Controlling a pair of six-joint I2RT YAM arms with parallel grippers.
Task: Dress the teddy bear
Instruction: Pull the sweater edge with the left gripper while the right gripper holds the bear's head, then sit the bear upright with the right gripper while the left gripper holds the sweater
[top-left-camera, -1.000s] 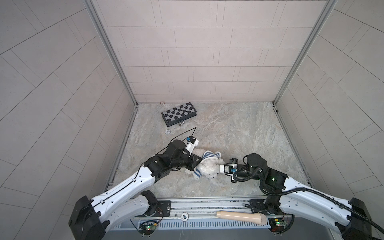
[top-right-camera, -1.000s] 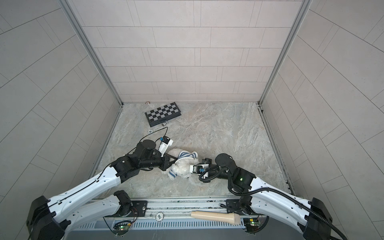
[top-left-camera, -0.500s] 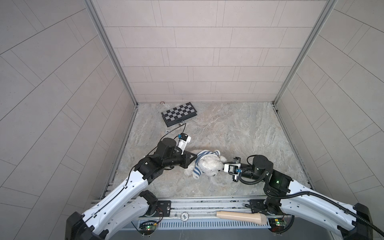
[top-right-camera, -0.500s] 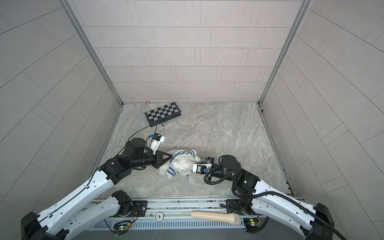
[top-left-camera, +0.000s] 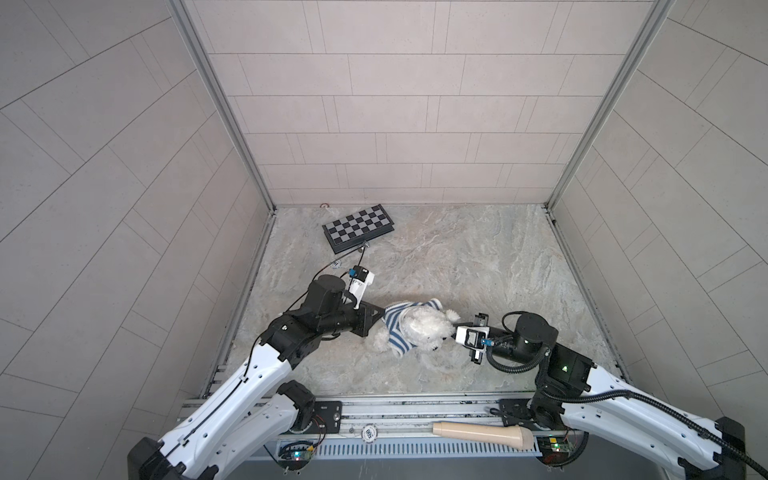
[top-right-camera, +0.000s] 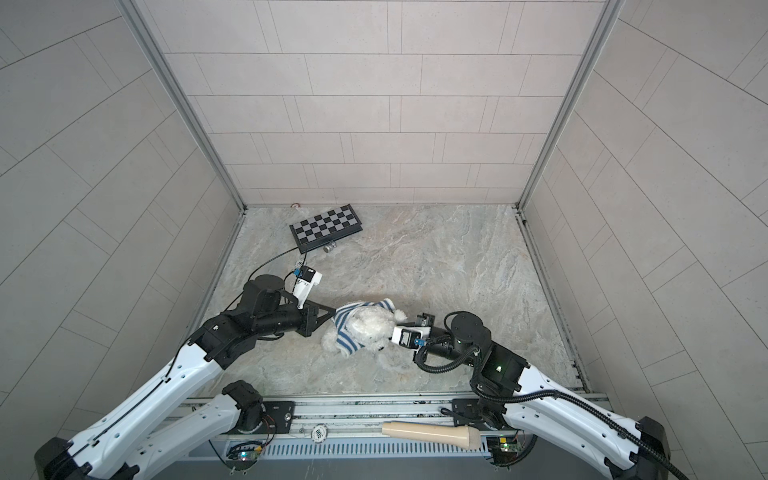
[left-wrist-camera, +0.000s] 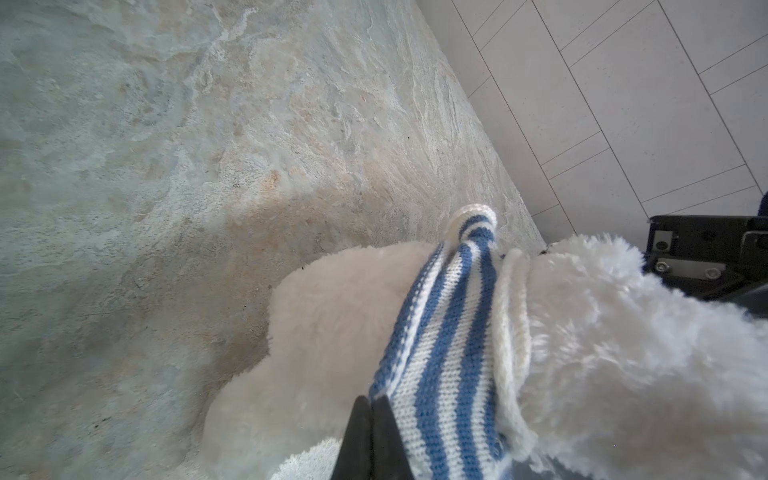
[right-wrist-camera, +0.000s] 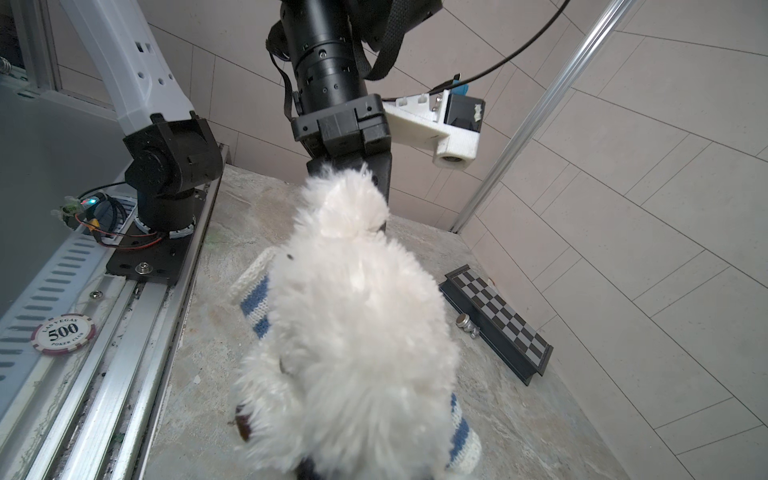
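Left wrist view: fluffy white teddy bear half-wears blue-striped shirt.

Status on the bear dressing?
Both shut: left gripper on striped shirt hem, right gripper on teddy bear. Shirt bunched round its body. Far chessboard well apart.

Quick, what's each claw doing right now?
Left gripper: closed, pinching the striped shirt at its edge.
Right gripper: closed, apparently on the teddy bear; its fingers are hidden in fur.

You had bright, soft, even light, a faint shadow beside the teddy bear on the floor, wall lines bowed toward the edges, nearest fur blurred in your wrist views.
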